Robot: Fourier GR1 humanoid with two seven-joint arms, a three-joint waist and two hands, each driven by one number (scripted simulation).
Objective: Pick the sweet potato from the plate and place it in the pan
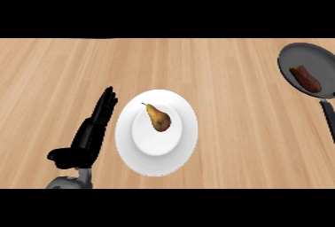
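Wood with long pale stripes makes up the bench, and it looks flat and smooth all over. Lots of bare bench lies between the white plate and the dark grey pan, so they sit well apart. More bare wood stretches across the far side and the left corner. The plate is round and shiny, with a wide rim and a shallow dip in the middle. A brown and yellow pear with a thin stem lies in that dip. The pan is round too, up at the right edge, and part of it is cut off there. Its black handle points down along the right edge. The sweet potato is in the pan, long, lumpy and reddish brown. The left robot hand is black and stands just beside the plate's left rim, fingers straight and pointing away, holding nothing. Its grey arm comes up from the bottom edge. The right robot hand cannot be seen.
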